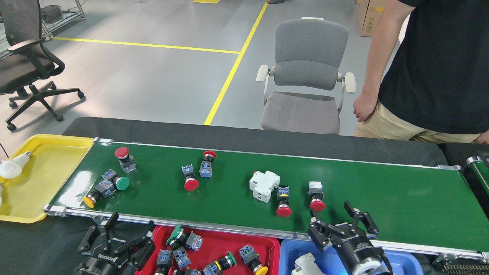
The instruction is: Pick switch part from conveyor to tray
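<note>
The conveyor carries several switch parts. Two with red buttons lie beside a white breaker. Two more red ones lie mid-belt. A red, a green and a yellow one are near the left end. My right gripper hovers open and empty over the belt's near edge, just right of the nearest red switch. My left gripper is open and empty below the belt, left of the red tray, which holds several switch parts.
A blue tray beside the red one holds a white breaker. A yellow tray with a light bulb sits at the belt's left end. A person and a grey chair are behind the table.
</note>
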Tool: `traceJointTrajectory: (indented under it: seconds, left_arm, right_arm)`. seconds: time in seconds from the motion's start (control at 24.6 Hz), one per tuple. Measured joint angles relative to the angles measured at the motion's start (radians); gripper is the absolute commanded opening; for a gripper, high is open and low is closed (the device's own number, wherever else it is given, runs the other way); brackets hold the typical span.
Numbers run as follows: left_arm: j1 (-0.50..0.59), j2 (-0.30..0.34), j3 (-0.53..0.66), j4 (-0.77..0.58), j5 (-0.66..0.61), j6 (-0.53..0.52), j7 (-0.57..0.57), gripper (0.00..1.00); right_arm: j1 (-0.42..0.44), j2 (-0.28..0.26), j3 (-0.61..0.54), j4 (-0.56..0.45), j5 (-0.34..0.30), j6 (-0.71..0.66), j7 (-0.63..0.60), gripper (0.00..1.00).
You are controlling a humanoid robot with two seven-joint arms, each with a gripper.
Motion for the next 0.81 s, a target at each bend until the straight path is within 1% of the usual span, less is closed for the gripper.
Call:
traceJointTrajectory:
  seconds: [0.08,0.16,0.24,0.33,0.37,0.45,0.49,0.57,0.61,0.69,0.73,0.81]
  left_arm:
    - [-0.002,0.003,-0.005,0.000,0.000,-0.004,0.001,1.00]
    - [-0.018,0.003,-0.013,0.001,0.001,-0.006,-0.009,1.00]
    - [-0.057,0.003,-0.036,0.008,0.000,-0.008,-0.052,1.00]
    - [-0.126,0.001,-0.067,0.028,0.000,-0.012,-0.112,1.00]
    - [-0.162,-0.002,-0.078,0.045,0.000,-0.005,-0.138,1.00]
    - [-0.233,-0.009,-0.098,0.102,0.000,0.013,-0.181,1.00]
    - [-0.269,-0.012,-0.112,0.142,0.000,0.025,-0.190,1.00]
    - [-0.336,-0.012,-0.143,0.230,-0.001,0.059,-0.204,1.00]
    - [-0.363,-0.011,-0.154,0.267,-0.001,0.077,-0.207,1.00]
    - [-0.413,-0.009,-0.164,0.344,-0.001,0.113,-0.211,1.00]
    - [-0.433,-0.007,-0.166,0.375,-0.001,0.127,-0.211,1.00]
    - [-0.469,0.002,-0.167,0.442,-0.001,0.163,-0.215,1.00]
  right_arm:
    - [-0.035,0.006,0.037,0.041,0.001,0.020,0.000,0.98]
    - [-0.081,0.025,0.061,0.092,0.006,0.040,0.000,0.98]
    - [-0.128,0.041,0.082,0.144,0.013,0.051,0.001,0.98]
    - [-0.176,0.064,0.095,0.206,0.018,0.059,0.001,0.97]
    - [-0.196,0.076,0.097,0.236,0.023,0.065,0.001,0.92]
    - [-0.230,0.093,0.101,0.291,0.036,0.072,0.001,0.73]
    - [-0.244,0.096,0.106,0.315,0.044,0.072,0.001,0.61]
    - [-0.256,0.096,0.124,0.340,0.058,0.073,0.001,0.33]
    - [-0.258,0.096,0.133,0.341,0.061,0.075,0.002,0.23]
    - [-0.258,0.096,0.141,0.341,0.063,0.071,0.003,0.09]
    - [-0.258,0.096,0.143,0.341,0.063,0.070,0.004,0.05]
    - [-0.258,0.096,0.149,0.340,0.063,0.067,0.006,0.03]
